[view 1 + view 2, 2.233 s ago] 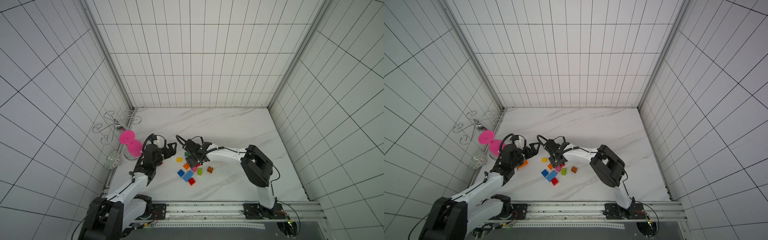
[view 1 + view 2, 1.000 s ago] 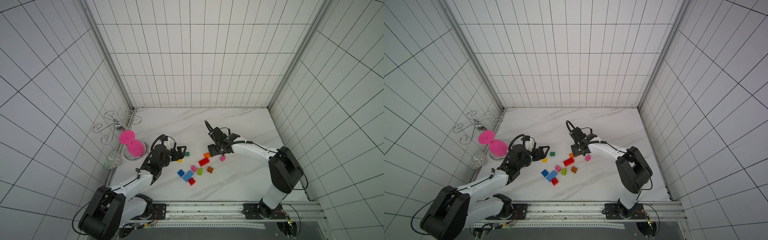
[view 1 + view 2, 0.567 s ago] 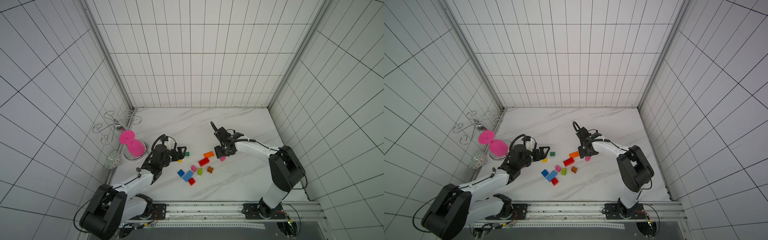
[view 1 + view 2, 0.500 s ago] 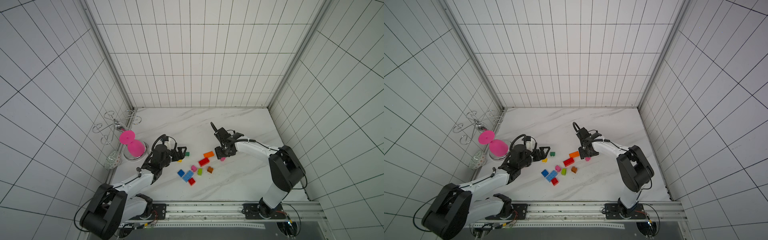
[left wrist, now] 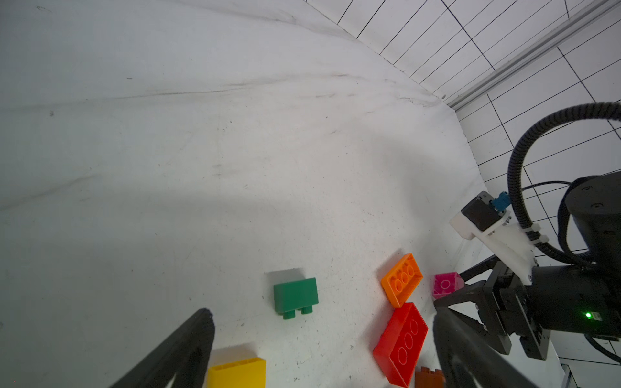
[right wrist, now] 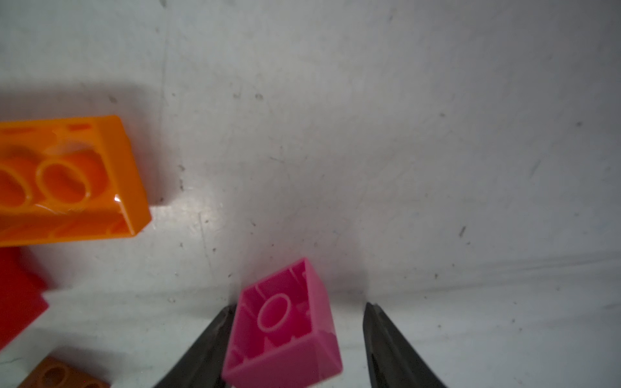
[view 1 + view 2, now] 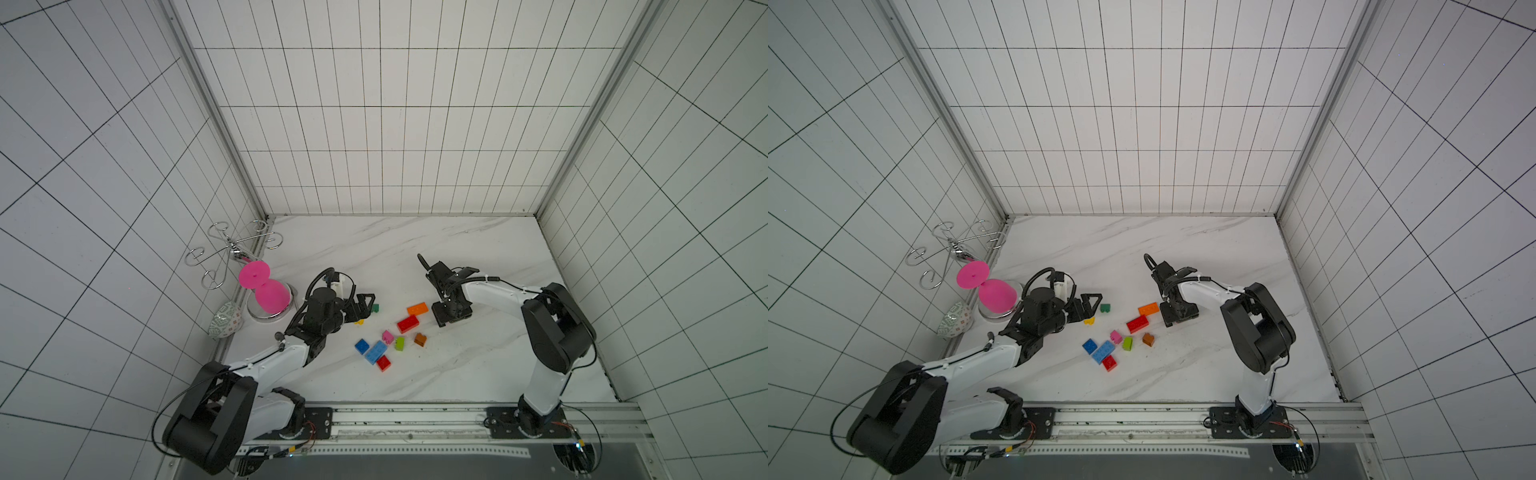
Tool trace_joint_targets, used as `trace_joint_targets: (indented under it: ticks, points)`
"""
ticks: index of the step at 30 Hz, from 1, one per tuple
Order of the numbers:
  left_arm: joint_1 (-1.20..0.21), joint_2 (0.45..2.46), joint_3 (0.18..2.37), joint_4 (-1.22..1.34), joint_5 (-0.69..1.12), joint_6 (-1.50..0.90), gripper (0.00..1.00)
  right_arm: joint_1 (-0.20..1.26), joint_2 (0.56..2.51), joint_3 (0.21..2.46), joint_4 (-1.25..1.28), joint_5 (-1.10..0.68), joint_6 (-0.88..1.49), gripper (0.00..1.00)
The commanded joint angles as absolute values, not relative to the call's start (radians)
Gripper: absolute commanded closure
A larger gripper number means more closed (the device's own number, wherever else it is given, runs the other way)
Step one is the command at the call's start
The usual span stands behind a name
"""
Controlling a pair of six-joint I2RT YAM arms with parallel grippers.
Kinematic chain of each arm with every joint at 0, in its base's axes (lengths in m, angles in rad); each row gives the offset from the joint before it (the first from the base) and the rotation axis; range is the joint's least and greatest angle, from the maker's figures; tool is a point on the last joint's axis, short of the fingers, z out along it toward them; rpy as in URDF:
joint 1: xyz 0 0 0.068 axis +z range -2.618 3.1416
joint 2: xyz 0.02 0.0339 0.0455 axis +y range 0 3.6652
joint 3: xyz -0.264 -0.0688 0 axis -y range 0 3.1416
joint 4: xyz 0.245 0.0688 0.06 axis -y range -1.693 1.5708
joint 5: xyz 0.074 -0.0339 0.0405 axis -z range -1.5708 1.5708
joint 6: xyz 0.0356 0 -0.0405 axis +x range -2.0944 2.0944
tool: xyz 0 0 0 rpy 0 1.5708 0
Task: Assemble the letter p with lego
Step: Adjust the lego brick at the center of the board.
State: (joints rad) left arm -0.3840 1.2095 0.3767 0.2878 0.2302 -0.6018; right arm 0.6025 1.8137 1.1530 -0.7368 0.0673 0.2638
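lego: loose bricks on white marble table [image 7: 478, 374], mid-front area
- r gripper [image 6: 300, 305]: pointed down at table, fingers apart, astride dark pink brick [image 6: 285, 326]. one finger [image 6: 215, 339] touches brick's side, gap shows betw brick & other finger [image 6: 386, 342], so not clamped. brick sits on table, hollow side up, turned askew to fingers
- orange brick [image 7: 417, 308]: just beside r gripper, hollow side up
- long red brick [image 7: 407, 323]: next to orange, hollow side up
- l gripper [image 7: 1094, 306]: low over table, fingers wide apart, holds nothing
- green brick [image 7: 375, 308]: on its side, just off l fingertips
- yellow brick [image 7: 359, 321]: near l gripper; in l wrist view lies betw the fingers, close to one
- group nearer front rail: pink brick [image 7: 387, 336], lime brick [image 7: 400, 343], brown brick [image 7: 420, 340], blue brick [image 7: 362, 345], light blue brick [image 7: 375, 352], small red brick [image 7: 383, 363]; blue & light blue close together
- misc, l edge of table: pink hourglass-shaped thing [image 7: 266, 291] on shiny round base, wire stand [image 7: 232, 249], patterned ball [image 7: 224, 326]
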Motion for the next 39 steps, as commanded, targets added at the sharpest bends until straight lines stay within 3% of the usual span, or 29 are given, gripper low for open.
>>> trace_joint_targets:
  ticks: [1,7,16,22,30,39]
  points:
    - [-0.388,1.220,0.408,0.300,0.234,-0.595,0.03,0.601,1.846,1.198,-0.777,0.069,0.244,0.38]
    - [-0.388,1.225,0.412,0.299,0.236,-0.593,0.03,0.601,1.872,1.234,-0.793,0.068,0.233,0.40]
    - [-0.388,1.230,0.416,0.297,0.240,-0.592,0.03,0.601,1.849,1.243,-0.794,0.072,0.236,0.78]
    - [-0.387,1.230,0.416,0.295,0.240,-0.592,0.03,0.599,1.774,1.187,-0.619,0.093,0.268,0.80]
    - [-0.390,1.226,0.414,0.296,0.241,-0.592,0.03,0.588,1.651,0.962,-0.108,0.151,0.320,0.82]
    - [-0.393,1.210,0.408,0.296,0.234,-0.588,0.03,0.575,1.747,0.877,0.183,0.198,0.330,0.81]
